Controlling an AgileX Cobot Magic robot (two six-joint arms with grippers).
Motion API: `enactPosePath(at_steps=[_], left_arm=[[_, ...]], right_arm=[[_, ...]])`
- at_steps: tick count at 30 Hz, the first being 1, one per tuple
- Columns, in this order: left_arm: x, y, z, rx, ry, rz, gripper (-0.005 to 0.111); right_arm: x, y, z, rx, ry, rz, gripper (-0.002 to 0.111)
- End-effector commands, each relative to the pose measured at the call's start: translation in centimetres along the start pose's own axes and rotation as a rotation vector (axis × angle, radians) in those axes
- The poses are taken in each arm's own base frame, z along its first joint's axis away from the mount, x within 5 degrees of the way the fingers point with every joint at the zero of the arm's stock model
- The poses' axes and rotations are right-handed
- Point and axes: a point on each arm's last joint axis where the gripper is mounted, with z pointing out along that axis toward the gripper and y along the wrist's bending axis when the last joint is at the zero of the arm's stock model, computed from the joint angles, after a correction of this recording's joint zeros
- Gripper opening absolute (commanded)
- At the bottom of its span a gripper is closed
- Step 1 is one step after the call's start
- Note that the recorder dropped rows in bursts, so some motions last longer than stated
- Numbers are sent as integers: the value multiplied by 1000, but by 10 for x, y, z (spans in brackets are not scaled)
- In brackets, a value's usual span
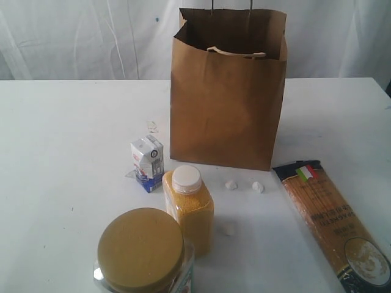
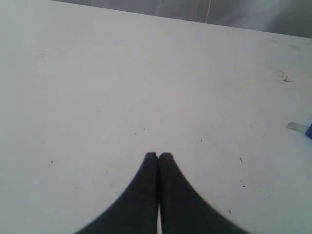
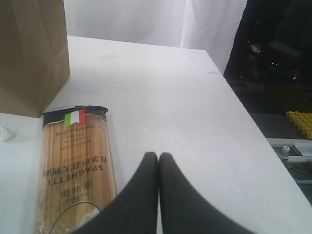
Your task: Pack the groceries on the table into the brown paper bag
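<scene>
A creased white curtain (image 1: 73, 36) hangs softly lit across the back, and past its edge lies a dim, cluttered space (image 3: 278, 48) with something yellow (image 3: 300, 122) low down.

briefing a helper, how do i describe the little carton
Find the tall brown paper bag standing on the white table. Just left of its base stands a small carton. It alone is white and blue, shorter than the yellow bottle beside it.
</scene>
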Motion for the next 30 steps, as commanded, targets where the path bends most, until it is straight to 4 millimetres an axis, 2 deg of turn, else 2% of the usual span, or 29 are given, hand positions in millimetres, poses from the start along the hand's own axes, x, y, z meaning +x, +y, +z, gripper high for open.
enactPosePath(at_steps=[1,19,21,24,30], left_arm=[[1,0,0,5,-4,-11,0],[-1,0,0,7,-24,-19,0],[-6,-1,0,22,-81,-112,0],[-15,-3,-1,71,-173,-429,0],[-22,-1,-3,85,-245,-517,0]], right_arm=[[0,0,0,7,-12,-10,0],[1,0,0,6,-10,-8,0],[1,0,0,6,-10,-7,0],[1,0,0,6,-10,-7,0],[1,0,0,6,-10,-7,0]])
